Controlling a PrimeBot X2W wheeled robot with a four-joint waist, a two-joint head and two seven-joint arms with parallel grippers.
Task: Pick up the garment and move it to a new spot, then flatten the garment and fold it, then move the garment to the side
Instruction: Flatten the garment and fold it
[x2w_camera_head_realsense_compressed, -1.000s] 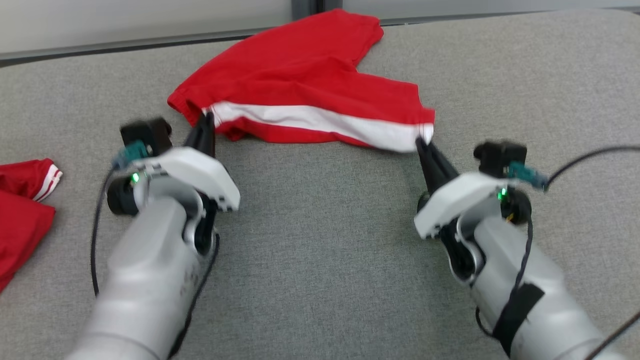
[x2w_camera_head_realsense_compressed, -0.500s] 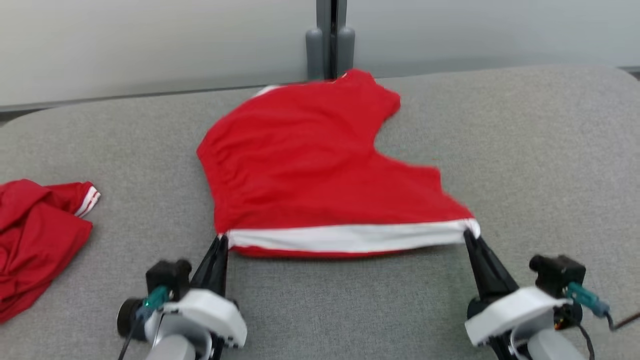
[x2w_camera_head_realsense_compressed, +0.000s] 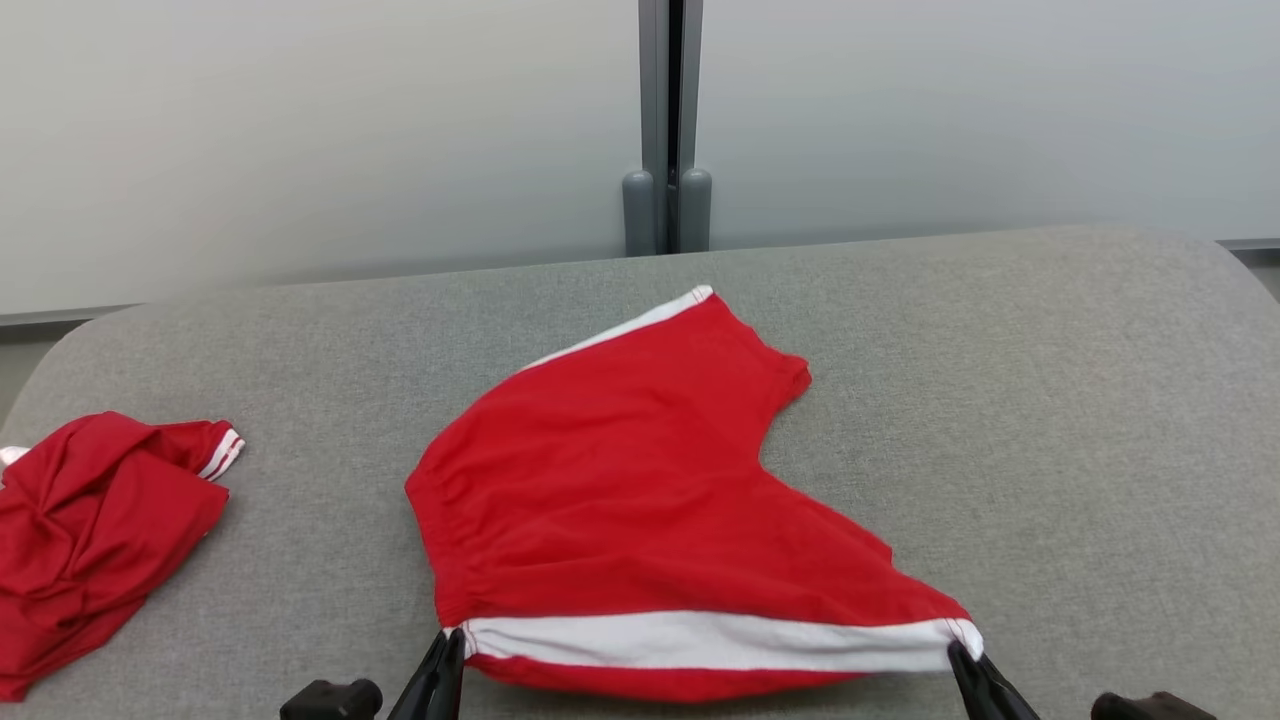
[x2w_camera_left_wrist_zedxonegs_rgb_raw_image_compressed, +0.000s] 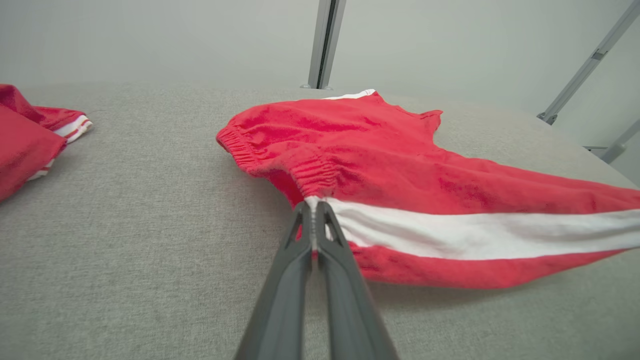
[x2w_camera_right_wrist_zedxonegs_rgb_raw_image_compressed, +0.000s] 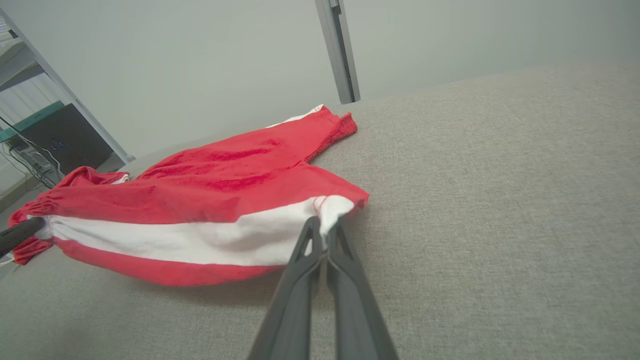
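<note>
Garment (x2w_camera_head_realsense_compressed: 640, 500), red with a white side stripe, is lying mostly flat on the grey padded surface (x2w_camera_head_realsense_compressed: 1050, 400), its near striped edge hanging slightly raised between the two grippers. Left gripper (x2w_camera_head_realsense_compressed: 445, 650) is pinching the waistband corner, fingers closed tight on the cloth; right gripper (x2w_camera_head_realsense_compressed: 960, 655) is clamping the opposite leg-hem corner likewise. Second red cloth (x2w_camera_head_realsense_compressed: 90, 540) is sitting crumpled well apart at far left.
</note>
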